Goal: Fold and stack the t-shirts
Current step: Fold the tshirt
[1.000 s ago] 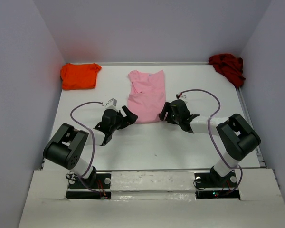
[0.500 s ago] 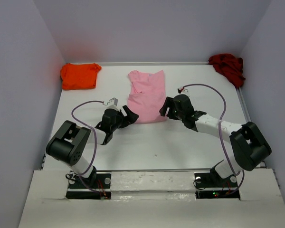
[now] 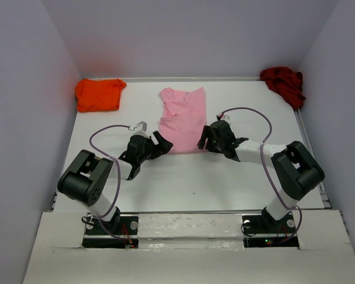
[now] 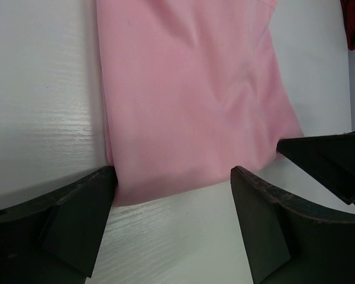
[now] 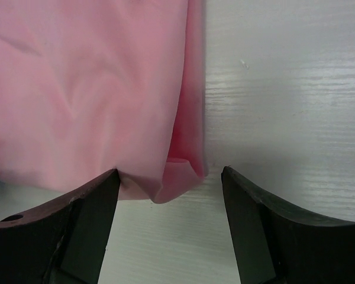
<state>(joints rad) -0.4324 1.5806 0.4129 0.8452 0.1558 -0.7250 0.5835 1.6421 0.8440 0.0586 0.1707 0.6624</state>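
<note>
Centrally, a light pink cloth t-shirt (image 3: 182, 118) lies flat on the white surface (image 3: 195, 177), its neck toward the far wall. The left tool (image 4: 173, 173) has its jaws wide apart at the near-left corner of the hem, with the cloth edge between them and nothing clamped. The right tool (image 5: 170, 173) is also parted, over the near-right hem corner, where the cloth edge is folded. A bright orange folded t-shirt (image 3: 99, 94) rests at the far-left corner. A dark red crumpled t-shirt (image 3: 284, 83) rests at the far-right corner. Both are well apart from the tools.
</note>
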